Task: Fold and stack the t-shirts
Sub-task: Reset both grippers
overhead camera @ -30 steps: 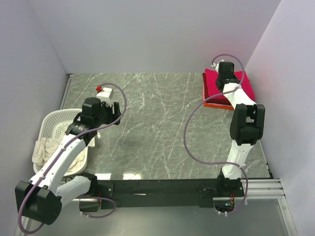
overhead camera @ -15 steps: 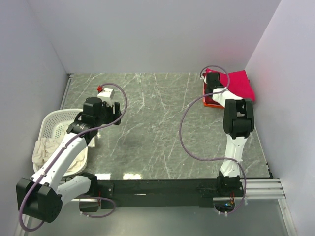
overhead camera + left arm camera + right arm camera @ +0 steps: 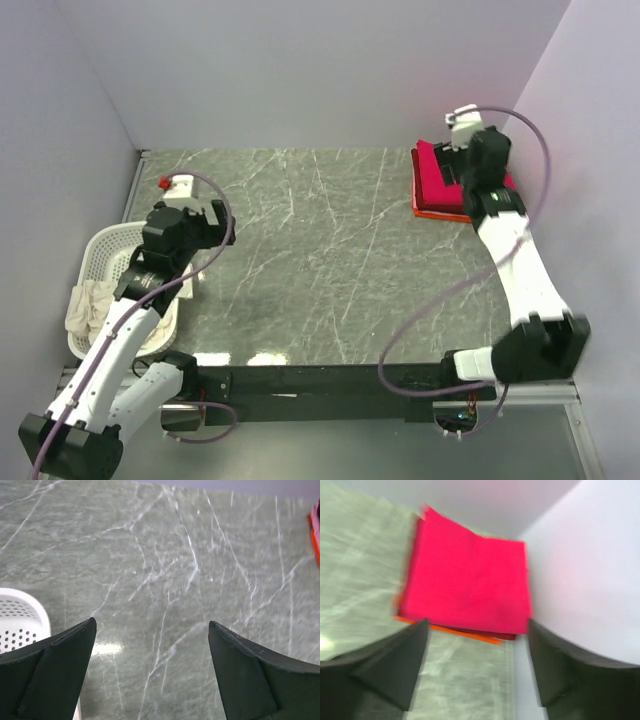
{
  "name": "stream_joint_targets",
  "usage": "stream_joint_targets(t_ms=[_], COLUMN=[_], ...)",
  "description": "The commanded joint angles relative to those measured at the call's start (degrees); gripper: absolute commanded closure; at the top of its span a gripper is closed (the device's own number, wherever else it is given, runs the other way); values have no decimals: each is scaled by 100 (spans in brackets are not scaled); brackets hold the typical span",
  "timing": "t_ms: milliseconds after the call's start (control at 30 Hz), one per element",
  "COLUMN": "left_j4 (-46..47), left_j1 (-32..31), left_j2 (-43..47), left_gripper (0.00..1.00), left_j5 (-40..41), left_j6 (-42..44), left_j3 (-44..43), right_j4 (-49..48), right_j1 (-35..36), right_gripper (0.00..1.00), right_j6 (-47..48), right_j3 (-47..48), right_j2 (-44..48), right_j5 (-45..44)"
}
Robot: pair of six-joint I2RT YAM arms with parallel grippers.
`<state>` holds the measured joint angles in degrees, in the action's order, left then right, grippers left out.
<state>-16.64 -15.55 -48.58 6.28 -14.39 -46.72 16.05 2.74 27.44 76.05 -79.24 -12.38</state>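
A folded bright crimson t-shirt (image 3: 470, 582) tops a stack in the far right corner, with a dark maroon one (image 3: 506, 636) and an orange one (image 3: 462, 633) showing under its near edge. From above, the stack (image 3: 432, 190) lies beside the right wall. My right gripper (image 3: 452, 170) (image 3: 477, 622) hovers at the stack's near edge, open and holding nothing. Cream-white cloth (image 3: 88, 303) hangs out of the basket. My left gripper (image 3: 214, 218) (image 3: 150, 622) is open over bare table, to the right of the basket, with nothing between its fingers.
The white slotted laundry basket (image 3: 112, 252) (image 3: 15, 625) stands at the left edge of the green marble table (image 3: 320, 250). Walls close in the table on the left, back and right. The right arm's cable loops over the near right part of the table.
The right gripper went from nearly shut to wide open and its arm swung out toward the right wall. The left gripper opened wider and drew back left toward the basket.
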Motion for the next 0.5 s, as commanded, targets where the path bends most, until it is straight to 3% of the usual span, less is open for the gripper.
stream_joint_targets(t_ms=[0, 33, 67, 200, 467], left_j4=[100, 91, 109, 91, -128], left_j1=[480, 631, 763, 1361, 1362], left_j2=[208, 234, 261, 296, 542], left_gripper=[0, 0, 0, 1, 0], left_j5=[-151, -328, -521, -1076, -945], left_j6=[-485, -590, -634, -740, -635], left_j3=[-180, -154, -118, -22, 23], right_j4=[-285, -374, -427, -568, -568], right_j1=[-98, -168, -204, -213, -213], right_gripper=[11, 2, 0, 0, 0], right_j6=[-1213, -1632, -1802, -2654, -3210], right_j3=[-792, -1107, -1240, -1742, -2059], right_j2=[994, 1225, 1436, 2349, 2914], right_j5=[1122, 1220, 1377, 1283, 369])
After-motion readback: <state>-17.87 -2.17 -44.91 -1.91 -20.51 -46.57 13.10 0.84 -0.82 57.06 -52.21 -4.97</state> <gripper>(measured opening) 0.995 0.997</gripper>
